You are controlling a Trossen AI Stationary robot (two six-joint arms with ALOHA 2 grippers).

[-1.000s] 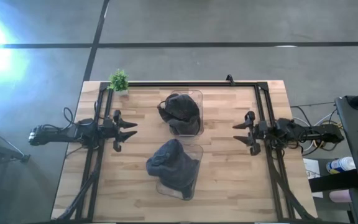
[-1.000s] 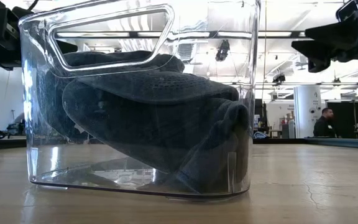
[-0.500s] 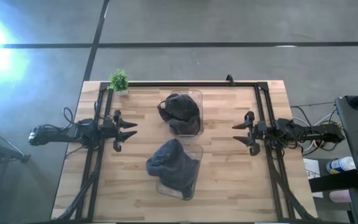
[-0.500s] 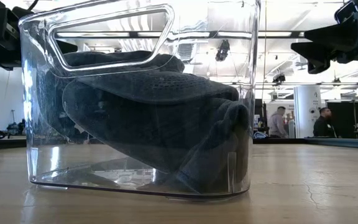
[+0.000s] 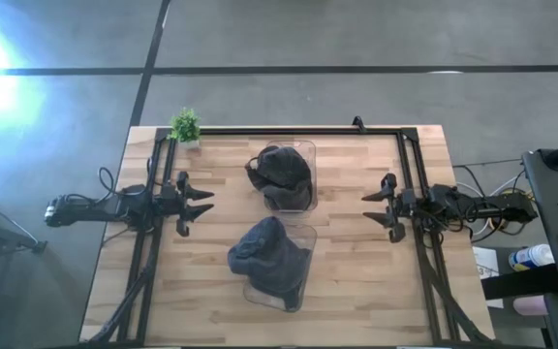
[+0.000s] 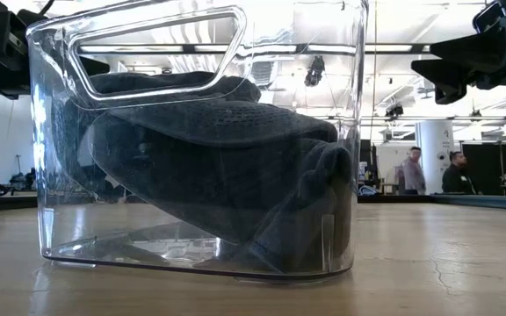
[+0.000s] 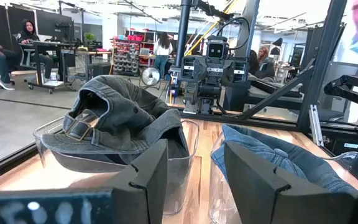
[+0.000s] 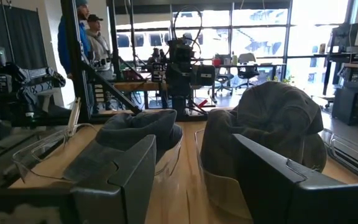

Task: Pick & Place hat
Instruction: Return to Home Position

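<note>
Two dark grey hats sit in two clear plastic bins at the table's middle. The far hat (image 5: 281,171) fills the far bin (image 5: 305,150); the near hat (image 5: 269,255) is heaped in the near bin (image 5: 294,296), spilling over its rim. The low view looks through the near bin (image 6: 51,132) at the near hat (image 6: 218,167). My left gripper (image 5: 204,202) hovers open at the left, pointing toward the bins. My right gripper (image 5: 369,206) hovers open at the right, facing them. The left wrist view shows the far hat (image 7: 114,121); the right wrist view shows both hats (image 8: 269,118).
A small green potted plant (image 5: 185,125) stands at the table's far left corner. A black frame rail (image 5: 289,131) runs along the far edge and down both sides. Bare wood lies between each gripper and the bins. People move in the room behind (image 6: 414,170).
</note>
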